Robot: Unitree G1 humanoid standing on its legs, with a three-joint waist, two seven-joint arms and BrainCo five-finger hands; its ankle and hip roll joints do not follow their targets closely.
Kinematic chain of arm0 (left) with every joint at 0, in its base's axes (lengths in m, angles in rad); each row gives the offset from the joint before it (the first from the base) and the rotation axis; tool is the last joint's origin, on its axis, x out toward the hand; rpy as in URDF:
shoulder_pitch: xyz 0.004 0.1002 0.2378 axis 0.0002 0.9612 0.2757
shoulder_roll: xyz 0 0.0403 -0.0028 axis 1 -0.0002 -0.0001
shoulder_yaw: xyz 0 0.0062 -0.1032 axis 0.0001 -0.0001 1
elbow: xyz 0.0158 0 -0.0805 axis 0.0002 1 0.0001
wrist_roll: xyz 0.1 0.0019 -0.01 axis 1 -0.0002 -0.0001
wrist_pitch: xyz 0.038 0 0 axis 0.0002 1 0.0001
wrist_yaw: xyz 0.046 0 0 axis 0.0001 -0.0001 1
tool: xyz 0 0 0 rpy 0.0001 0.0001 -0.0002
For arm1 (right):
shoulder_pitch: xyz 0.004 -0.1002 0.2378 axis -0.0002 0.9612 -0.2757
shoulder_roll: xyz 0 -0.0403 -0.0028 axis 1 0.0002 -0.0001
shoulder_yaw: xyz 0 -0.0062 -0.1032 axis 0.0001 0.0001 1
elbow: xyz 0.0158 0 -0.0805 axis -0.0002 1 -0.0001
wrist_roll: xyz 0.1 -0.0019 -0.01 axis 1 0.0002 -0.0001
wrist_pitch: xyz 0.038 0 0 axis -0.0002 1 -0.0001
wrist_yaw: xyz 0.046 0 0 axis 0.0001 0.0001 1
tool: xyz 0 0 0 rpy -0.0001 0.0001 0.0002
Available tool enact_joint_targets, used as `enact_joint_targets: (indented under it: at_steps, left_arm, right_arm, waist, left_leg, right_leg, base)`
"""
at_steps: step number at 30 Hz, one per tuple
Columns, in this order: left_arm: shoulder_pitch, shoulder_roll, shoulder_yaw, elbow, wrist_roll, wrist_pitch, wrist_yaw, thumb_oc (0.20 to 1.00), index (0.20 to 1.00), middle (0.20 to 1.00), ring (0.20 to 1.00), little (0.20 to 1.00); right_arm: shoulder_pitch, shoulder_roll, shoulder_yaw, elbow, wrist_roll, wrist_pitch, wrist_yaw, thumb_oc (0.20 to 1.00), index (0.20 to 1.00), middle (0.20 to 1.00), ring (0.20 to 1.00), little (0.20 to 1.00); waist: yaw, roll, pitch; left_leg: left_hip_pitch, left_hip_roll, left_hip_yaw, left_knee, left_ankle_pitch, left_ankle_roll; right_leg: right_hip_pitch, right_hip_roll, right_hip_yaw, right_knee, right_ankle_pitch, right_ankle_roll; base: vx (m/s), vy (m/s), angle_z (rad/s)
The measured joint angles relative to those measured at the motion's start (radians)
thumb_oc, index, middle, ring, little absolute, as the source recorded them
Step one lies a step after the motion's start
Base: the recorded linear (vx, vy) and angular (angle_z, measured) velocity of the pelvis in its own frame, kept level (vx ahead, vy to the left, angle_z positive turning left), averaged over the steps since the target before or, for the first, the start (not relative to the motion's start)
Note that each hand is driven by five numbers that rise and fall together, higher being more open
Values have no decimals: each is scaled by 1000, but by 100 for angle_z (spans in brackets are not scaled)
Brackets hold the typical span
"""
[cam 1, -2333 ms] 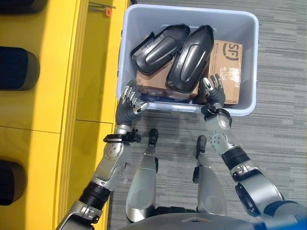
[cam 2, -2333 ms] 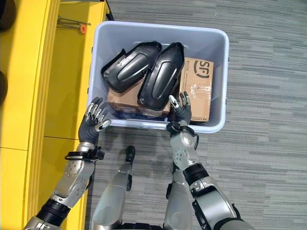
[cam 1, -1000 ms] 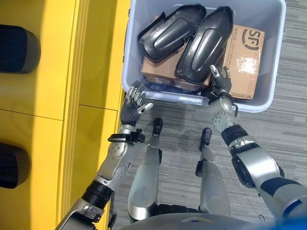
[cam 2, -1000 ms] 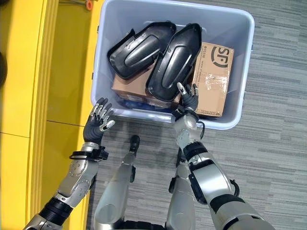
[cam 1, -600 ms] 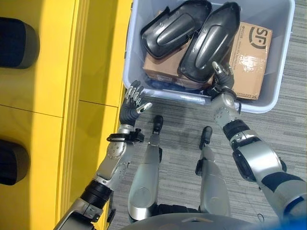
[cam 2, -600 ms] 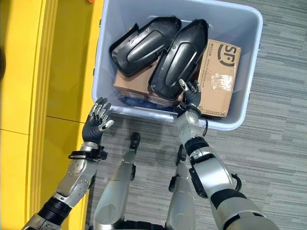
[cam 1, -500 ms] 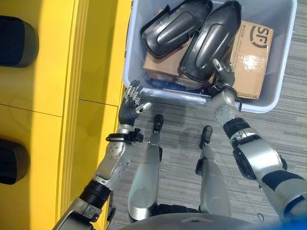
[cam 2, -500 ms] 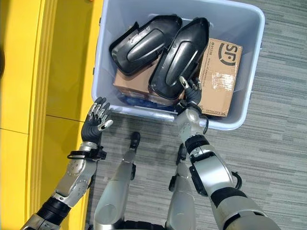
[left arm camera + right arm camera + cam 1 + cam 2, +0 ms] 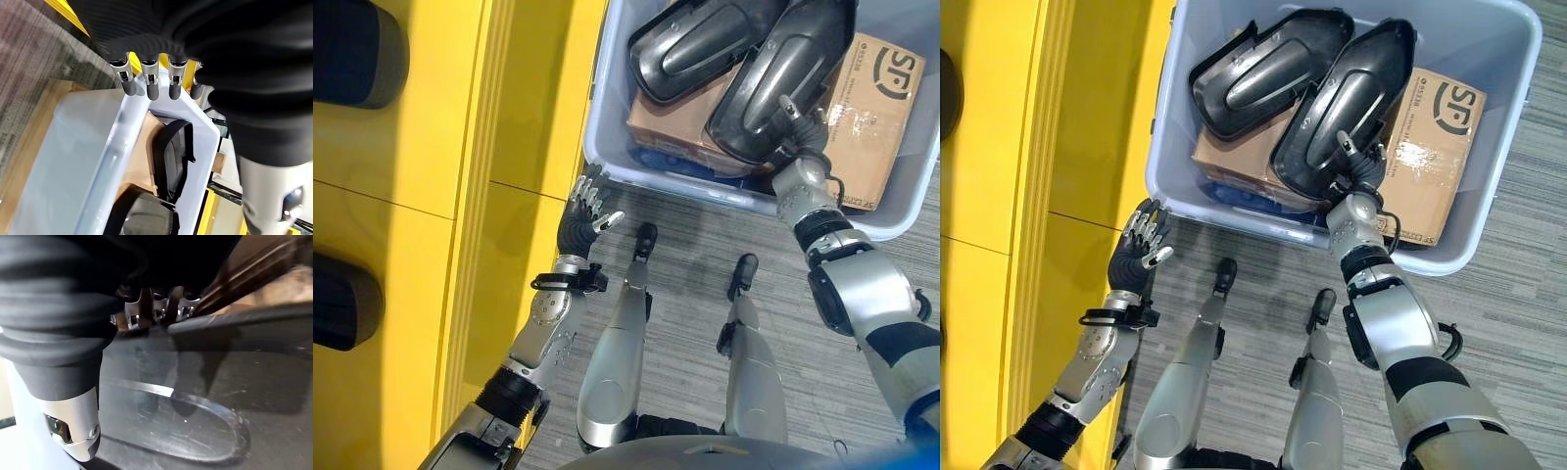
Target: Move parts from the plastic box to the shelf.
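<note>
Right robot hand (image 9: 1359, 162) has reached onto black part (image 9: 1347, 98).

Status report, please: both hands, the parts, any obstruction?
Right hand on nearer black part, grip unclear. Left hand open outside plastic box. Second part alongside, both on cardboard boxes.

Plastic box (image 9: 1167, 127) is seen as pale, smooth, slightly translucent plastic. Two black parts (image 9: 1347, 98) are moulded plastic with a semi-gloss, lightly scuffed finish; the cardboard carton (image 9: 1440, 137) is matt brown, taped. Shelf (image 9: 440, 147) is painted glossy yellow; carpet (image 9: 1489, 333) is rough grey.

Wooden surface carries the pale plastic box (image 9: 1167, 127), standing just beside the yellow shelf (image 9: 999, 127).
</note>
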Motion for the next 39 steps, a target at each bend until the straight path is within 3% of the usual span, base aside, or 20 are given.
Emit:
enact_joint_targets:
  at_steps: [7,8,9,16,22,24,26,29,34,37,39]
  left_arm:
    - [-12,19,-23,-4,-21,-7,-1,1000,1000,1000,1000,1000]
    - [-13,20,-25,-5,-24,-8,-1,1000,1000,1000,1000,1000]
    - [-15,20,-29,-6,-24,-8,-2,1000,1000,1000,1000,1000]
    - [-35,21,-30,-16,-24,-14,-7,1000,1000,1000,1000,1000]
    - [-36,19,-27,-23,-25,-15,-9,1000,1000,1000,1000,1000]
    - [-26,16,-8,-22,-33,-17,-10,1000,1000,1000,1000,1000]
    - [3,15,41,-17,-36,-16,-12,1000,1000,1000,1000,1000]
    - [15,16,75,-19,-36,-12,-27,1000,1000,1000,1000,1000]
    - [98,37,126,-20,-37,-11,-54,1000,1000,1000,1000,1000]
    - [164,33,179,-20,-37,7,-78,1000,1000,1000,1000,1000]
    - [175,32,200,-20,-37,12,-97,1000,1000,1000,1000,1000]
  right_arm:
    - [-50,-78,9,71,-52,33,-1,1000,1000,1000,1000,1000]
    - [-53,-82,9,80,-67,35,-1,696,696,696,696,696]
    - [-52,-91,13,93,-85,46,-1,200,200,200,200,200]
    - [-35,-105,6,87,-119,45,-6,200,200,200,200,200]
    - [122,-79,8,-85,-114,36,-3,200,200,200,200,200]
    - [270,-10,27,-253,-105,12,-2,200,200,200,200,200]
    - [459,54,36,-550,-89,-19,2,200,200,200,200,200]
    - [609,90,24,-696,-75,-25,8,200,200,200,200,200]
    - [747,89,-4,-765,-77,-28,22,200,200,200,200,200]
    - [799,90,-1,-893,-82,-31,65,200,200,200,200,200]
    - [801,89,0,-914,-93,-31,82,200,200,200,200,200]
  waist:
    - [32,14,8]
    - [34,14,8]
    - [37,14,8]
    - [33,14,8]
    - [13,10,9]
    - [-33,-18,12]
    - [-84,-62,10]
    - [-92,-89,1]
    - [-116,-132,-158]
    - [-122,-107,-230]
    - [-123,-101,-241]
  left_leg:
    - [-57,-10,-11,22,3,4]
    - [-63,-12,-13,25,3,4]
    - [-71,-16,-15,27,4,5]
    - [-74,-28,-16,45,4,5]
    - [-27,-24,-13,51,4,6]
    - [31,-21,-7,50,1,8]
    - [84,-10,6,49,-6,5]
    - [168,9,24,28,-11,1]
    - [230,29,36,-33,-9,-8]
    - [339,43,65,-113,13,-10]
    - [386,50,81,-132,13,-11]
  right_leg:
    - [-44,-5,-9,12,3,5]
    - [-48,-6,-11,12,4,6]
    - [-53,-7,-13,14,4,7]
    - [-59,-20,-12,42,-1,12]
    - [-13,-18,-9,48,0,11]
    - [41,-16,-6,46,0,11]
    - [86,-6,0,45,0,7]
    - [149,3,16,41,-1,-1]
    - [192,14,21,-3,3,-11]
    - [260,21,34,-27,4,-10]
    - [291,26,47,-27,-2,-10]
  base:
    - [-2,-1,4]
    - [5,18,8]
    - [-23,22,8]
    - [-10,13,2]
    - [-18,2,-1]
    - [-49,-21,-10]
    - [-23,-46,-23]
    - [23,-34,-21]
    - [37,-36,-12]
    - [76,-49,-20]
    - [50,-35,-21]
